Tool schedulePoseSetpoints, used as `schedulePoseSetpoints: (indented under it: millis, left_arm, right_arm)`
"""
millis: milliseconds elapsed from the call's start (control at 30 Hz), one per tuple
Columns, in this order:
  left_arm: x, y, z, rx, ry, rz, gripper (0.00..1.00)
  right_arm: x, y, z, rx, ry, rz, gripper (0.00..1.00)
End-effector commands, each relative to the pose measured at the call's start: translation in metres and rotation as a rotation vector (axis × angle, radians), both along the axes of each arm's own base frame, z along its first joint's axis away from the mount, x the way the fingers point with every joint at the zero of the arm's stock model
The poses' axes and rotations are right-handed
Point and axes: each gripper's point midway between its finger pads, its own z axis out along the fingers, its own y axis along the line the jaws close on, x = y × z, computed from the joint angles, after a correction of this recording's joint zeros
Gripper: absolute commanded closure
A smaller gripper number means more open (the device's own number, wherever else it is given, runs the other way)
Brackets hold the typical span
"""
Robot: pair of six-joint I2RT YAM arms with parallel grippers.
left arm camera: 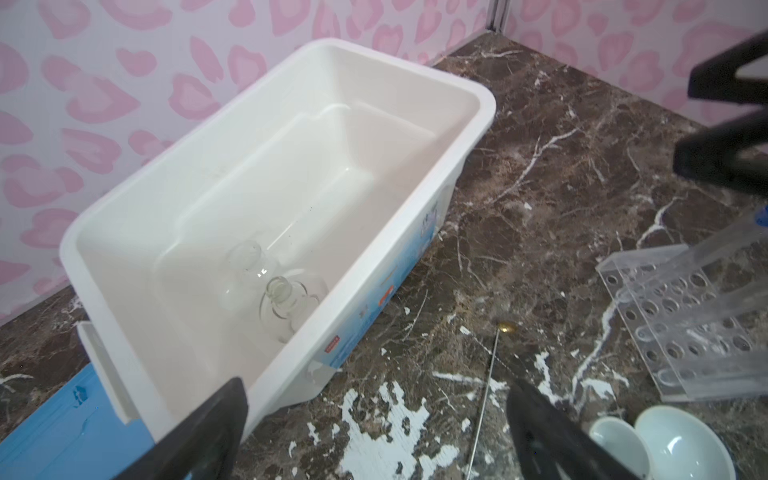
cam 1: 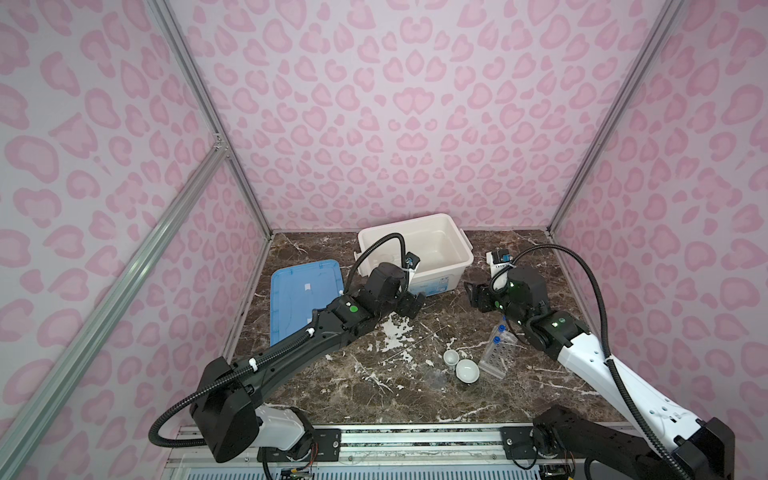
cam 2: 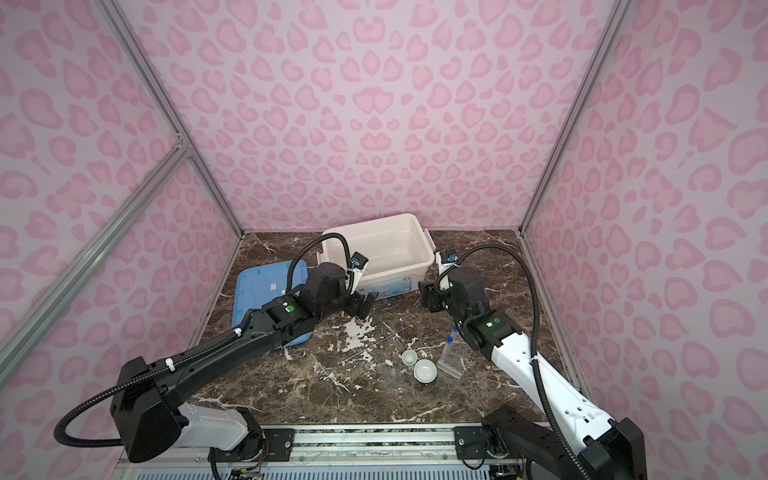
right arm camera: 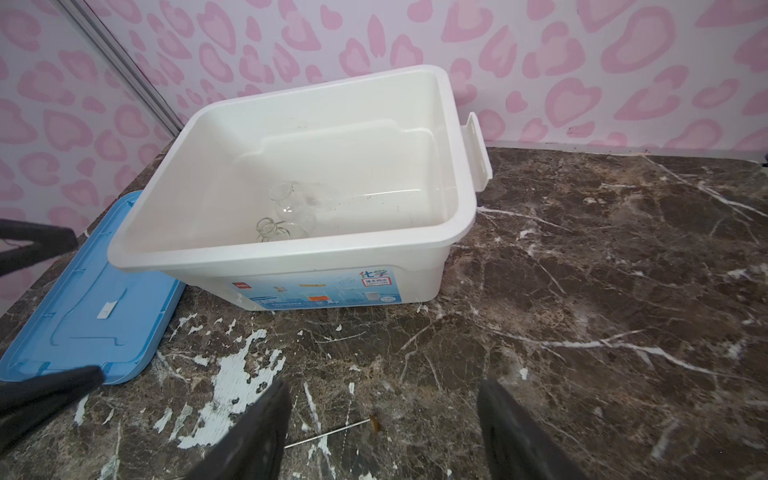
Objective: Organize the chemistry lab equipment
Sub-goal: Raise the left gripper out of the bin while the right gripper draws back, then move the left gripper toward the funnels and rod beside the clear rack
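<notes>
**Both grippers empty, most of the kit still out on the table**

Left gripper: fingers wide apart, nothing between them, hanging just in front of the white box. Right gripper: fingers also apart and empty, facing the same box from the other side.

Where things are:
- Two clear flasks sit inside the box, against its near wall.
- Two white dishes are on the marble, touching each other.
- The tube rack is just beside the dishes and close under your right arm. Blue-capped test tubes are at its far end.
- A faint clear shape near the dishes may be a third flask; I can't tell.
- The blue lid lies flat to the left of the box.

Risks, my read:
- The dishes touch, so pinching one will likely shove the other, possibly into that clear shape.
- The rack looks tipped. Lift it unevenly and the tubes may slide out.
- A right-arm swing could clip the rack.
- Anything dropped into the near side of the box lands on glass. Place it at the far side.
- The grippers are near each other at mid-table, so move one arm at a time.
</notes>
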Motion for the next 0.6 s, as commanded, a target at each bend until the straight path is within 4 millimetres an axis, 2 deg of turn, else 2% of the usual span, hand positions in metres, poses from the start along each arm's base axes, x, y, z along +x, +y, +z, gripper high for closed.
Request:
schedulePoseSetpoints:
  millis: [0, 267, 400, 567]
  left_arm:
    - [-0.017, -0.003, -0.019, 0.041, 0.03, -0.056, 0.05]
    - [-0.047, 0.001, -0.091, 0.156, 0.206, -0.107, 0.19]
    - [-0.055, 0.007, -0.126, 0.2, 0.29, -0.098, 0.25]
    - [-0.06, 0.007, -0.157, 0.243, 0.366, -0.1, 0.36]
  right_arm:
    - [0.0, -0.003, 0.0, -0.005, -0.005, -0.01, 0.27]
    - [-0.001, -0.004, 0.003, -0.006, -0.014, -0.012, 0.27]
    - [-0.001, -0.005, 0.002, -0.005, -0.014, -0.015, 0.27]
    - [0.0, -0.003, 0.003, -0.001, -0.016, -0.014, 0.27]
